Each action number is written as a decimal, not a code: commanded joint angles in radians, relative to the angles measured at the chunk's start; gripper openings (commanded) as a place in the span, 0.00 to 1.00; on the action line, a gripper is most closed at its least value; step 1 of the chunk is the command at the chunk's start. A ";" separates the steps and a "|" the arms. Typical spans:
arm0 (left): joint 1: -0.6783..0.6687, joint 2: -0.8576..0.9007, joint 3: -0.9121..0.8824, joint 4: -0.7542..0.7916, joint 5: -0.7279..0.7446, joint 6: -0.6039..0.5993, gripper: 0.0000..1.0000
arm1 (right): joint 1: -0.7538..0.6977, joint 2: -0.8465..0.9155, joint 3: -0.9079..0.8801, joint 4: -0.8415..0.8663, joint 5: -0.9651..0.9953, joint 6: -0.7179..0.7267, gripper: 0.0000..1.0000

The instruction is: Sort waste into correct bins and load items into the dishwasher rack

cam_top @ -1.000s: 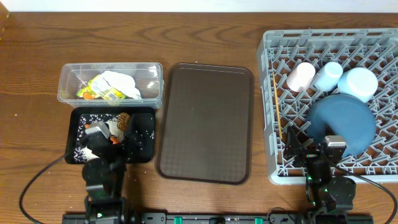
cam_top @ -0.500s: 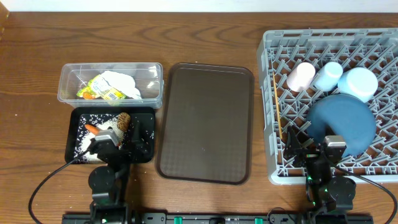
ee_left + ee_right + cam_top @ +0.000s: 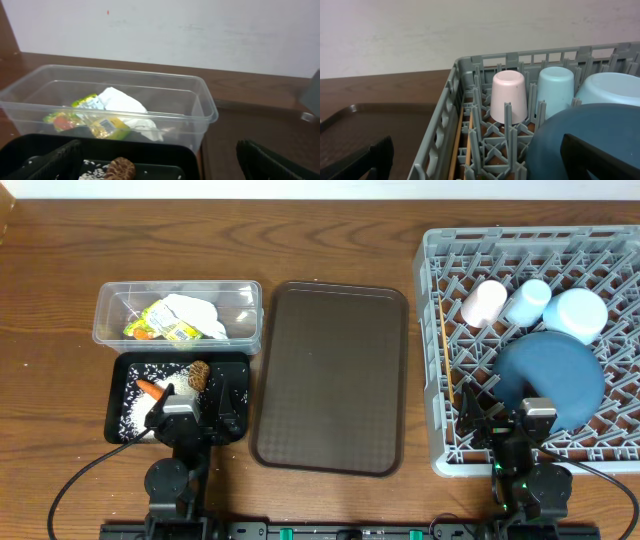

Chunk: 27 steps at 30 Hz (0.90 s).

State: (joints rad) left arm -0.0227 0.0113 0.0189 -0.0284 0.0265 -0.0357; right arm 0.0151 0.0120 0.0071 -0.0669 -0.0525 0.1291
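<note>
In the clear tub (image 3: pixel 110 320) lie the white napkin (image 3: pixel 192 313) and the yellow-green wrapper (image 3: pixel 162 330). The black tray (image 3: pixel 236 370) holds the carrot (image 3: pixel 151 389), the brown lump (image 3: pixel 198 374) and rice (image 3: pixel 133 416). My left gripper (image 3: pixel 190 410) hangs open over the tray's near edge. In the left wrist view the lump (image 3: pixel 120 169) sits between the spread fingers, untouched. The grey rack (image 3: pixel 432 330) holds the dark-blue plate (image 3: pixel 560 375), bowl (image 3: pixel 580 313), pink cup (image 3: pixel 483 302), light-blue cup (image 3: pixel 527 300) and chopsticks (image 3: pixel 443 360). My right gripper (image 3: pixel 505 417) stands open at the rack's front edge.
A brown serving tray (image 3: pixel 330 375) lies bare between the bins and the rack. The rack's grey wall (image 3: pixel 440 130) rises just ahead of the right wrist, with the chopsticks (image 3: pixel 455 150) lying along it. Cables trail from both grippers toward the front edge.
My left arm has drawn back toward the table's front edge, uncovering the carrot in the black tray. The right arm has not moved.
</note>
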 commanded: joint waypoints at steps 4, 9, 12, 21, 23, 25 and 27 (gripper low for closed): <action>-0.032 -0.010 -0.015 -0.043 -0.060 0.050 0.98 | -0.008 -0.006 -0.002 -0.004 0.003 0.012 0.99; -0.041 -0.010 -0.015 -0.043 -0.053 0.050 0.98 | -0.008 -0.006 -0.002 -0.004 0.003 0.012 0.99; -0.041 -0.010 -0.015 -0.043 -0.054 0.050 0.98 | -0.008 -0.006 -0.002 -0.004 0.003 0.012 0.99; -0.042 -0.007 -0.015 -0.043 -0.053 0.050 0.98 | -0.008 -0.006 -0.002 -0.004 0.003 0.012 0.99; -0.042 -0.007 -0.015 -0.043 -0.054 0.050 0.98 | -0.008 -0.006 -0.002 -0.004 0.003 0.012 0.99; -0.042 -0.007 -0.015 -0.043 -0.053 0.050 0.98 | -0.008 -0.006 -0.002 -0.004 0.003 0.012 0.99; -0.042 -0.007 -0.015 -0.043 -0.054 0.050 0.98 | -0.008 -0.006 -0.002 -0.004 0.003 0.012 0.99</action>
State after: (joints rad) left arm -0.0601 0.0109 0.0200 -0.0292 0.0113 0.0010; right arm 0.0151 0.0120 0.0071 -0.0669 -0.0525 0.1291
